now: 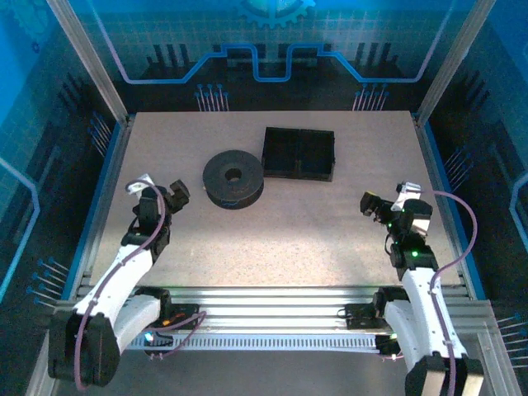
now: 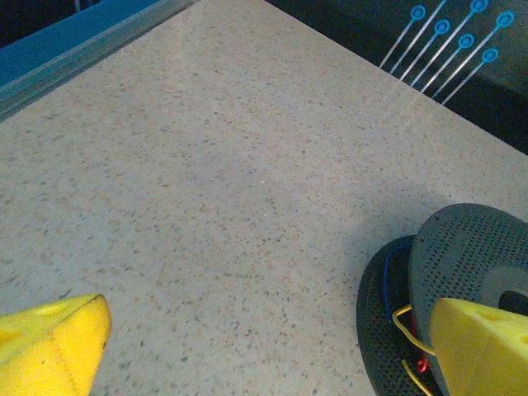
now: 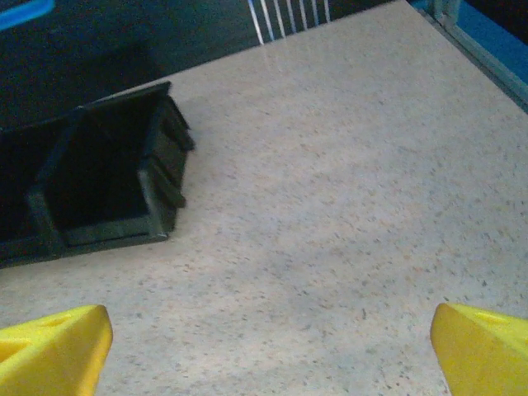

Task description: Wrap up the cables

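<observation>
cables (image 2: 385,285): mostly hidden between spool (image 2: 470,256) discs | spool: cut by frame edge | bin (image 3: 157,181): cropped left

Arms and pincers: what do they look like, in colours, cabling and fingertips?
The left arm and right arm have white links and black joints, each with a lilac cable looped alongside. The left pincer and right pincer are black-bodied with yellow wedge-shaped fingertips.

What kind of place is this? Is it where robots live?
Probably a robot lab's test booth: a left arm and a right arm bolted at a speckled table, with blue patterned walls around it.
</observation>
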{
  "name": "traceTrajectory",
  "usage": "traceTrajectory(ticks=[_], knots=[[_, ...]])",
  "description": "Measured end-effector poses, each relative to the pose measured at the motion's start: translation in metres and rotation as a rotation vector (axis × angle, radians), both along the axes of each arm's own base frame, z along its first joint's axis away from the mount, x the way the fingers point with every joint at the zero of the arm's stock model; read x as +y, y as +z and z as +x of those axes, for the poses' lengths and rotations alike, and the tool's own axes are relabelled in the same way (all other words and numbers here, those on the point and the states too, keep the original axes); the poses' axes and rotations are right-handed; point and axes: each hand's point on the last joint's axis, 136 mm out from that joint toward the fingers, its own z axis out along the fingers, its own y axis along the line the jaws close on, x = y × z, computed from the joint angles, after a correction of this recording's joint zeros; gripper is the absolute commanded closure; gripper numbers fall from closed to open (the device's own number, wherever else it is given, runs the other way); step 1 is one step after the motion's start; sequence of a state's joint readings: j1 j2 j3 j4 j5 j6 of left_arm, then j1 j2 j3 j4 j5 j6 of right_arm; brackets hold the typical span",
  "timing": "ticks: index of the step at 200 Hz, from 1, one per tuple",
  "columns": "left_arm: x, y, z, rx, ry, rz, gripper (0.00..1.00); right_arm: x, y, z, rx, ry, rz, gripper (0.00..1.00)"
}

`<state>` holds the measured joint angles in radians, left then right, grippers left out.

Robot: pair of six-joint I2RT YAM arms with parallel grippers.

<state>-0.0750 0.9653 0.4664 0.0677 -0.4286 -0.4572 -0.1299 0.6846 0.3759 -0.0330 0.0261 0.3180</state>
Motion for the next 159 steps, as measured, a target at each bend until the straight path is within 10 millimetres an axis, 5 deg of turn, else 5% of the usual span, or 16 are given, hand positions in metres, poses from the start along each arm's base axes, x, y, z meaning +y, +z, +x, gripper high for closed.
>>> traceTrajectory(ticks=[30,69,111,159], knots=[[-0.002,-0.02,0.012,0.06,-0.057,0.066,0.01,-0.005,-0.025,0.001,-0.023,-0.019,-0.008,0.0],[-0.01,-0.018,0.021,-0.04,-0.147,0.143,0.01,-0.014,-0.056,0.007,-0.047,-0.063,-0.031,0.0],[-0.024,-0.068,0.028,0.033,-0.281,0.219,0.01,-0.014,-0.081,0.024,-0.007,-0.064,-0.056,0.0],[-0.016,-0.048,0.053,-0.083,-0.263,0.27,0.01,0.0,-0.072,0.065,-0.06,-0.015,-0.172,0.0]])
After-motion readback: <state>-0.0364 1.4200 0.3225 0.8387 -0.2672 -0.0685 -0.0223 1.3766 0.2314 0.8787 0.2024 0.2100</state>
